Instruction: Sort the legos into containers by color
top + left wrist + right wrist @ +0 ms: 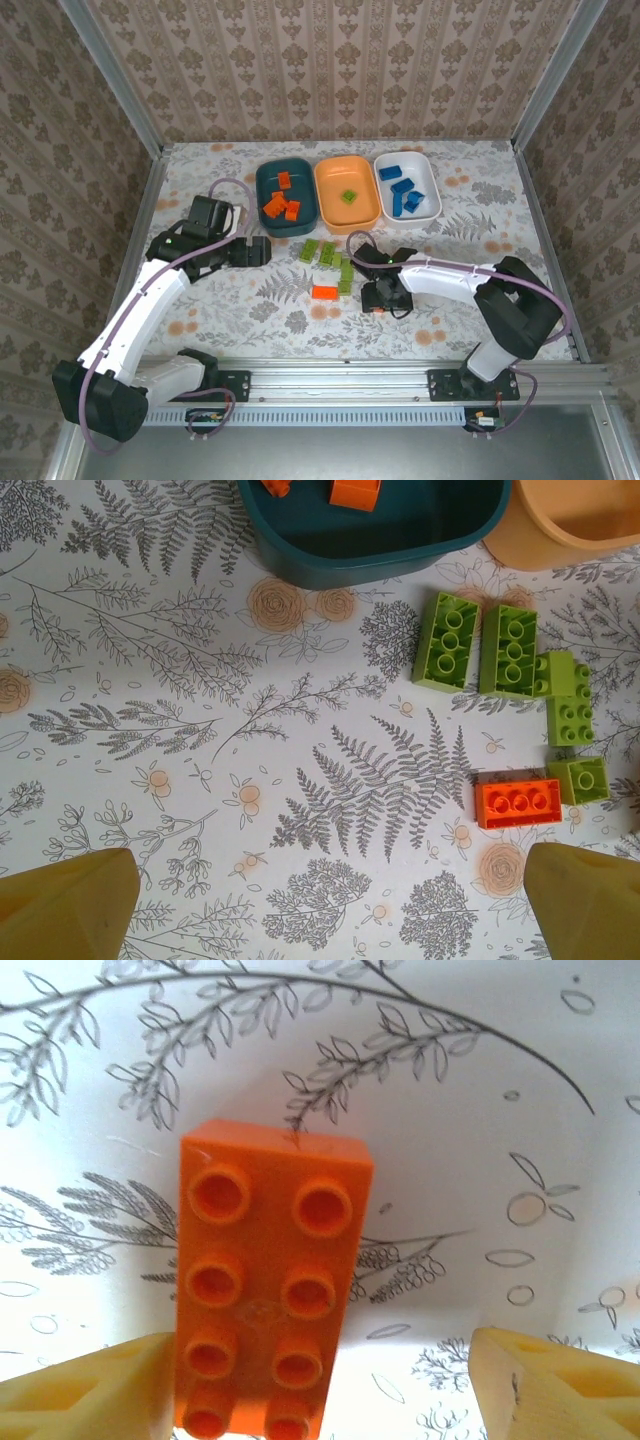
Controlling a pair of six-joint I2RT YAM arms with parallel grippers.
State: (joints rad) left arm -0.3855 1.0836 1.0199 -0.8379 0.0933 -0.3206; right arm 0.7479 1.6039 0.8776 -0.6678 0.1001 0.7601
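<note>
I see three bins in a row at the far centre. The dark teal bin (300, 170), on the left, holds orange bricks (280, 206). The orange bin (335, 175) holds one green brick (349, 196). The white bin (425, 170), on the right, holds blue bricks (403, 190). Nearer lie five loose green bricks (510, 670) and an upside-down orange brick (518, 802). To their right is a second orange brick (265, 1285).

Damask wallpaper walls (340, 70) and aluminium posts (120, 80) way past the right claw (320, 1385), fern-print tabletop (480, 1110) right under it, evenly lit.

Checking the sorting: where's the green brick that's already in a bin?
From above, the green brick lies alone in the orange bin, the middle one, between the teal bin on the left and the white bin.
</note>
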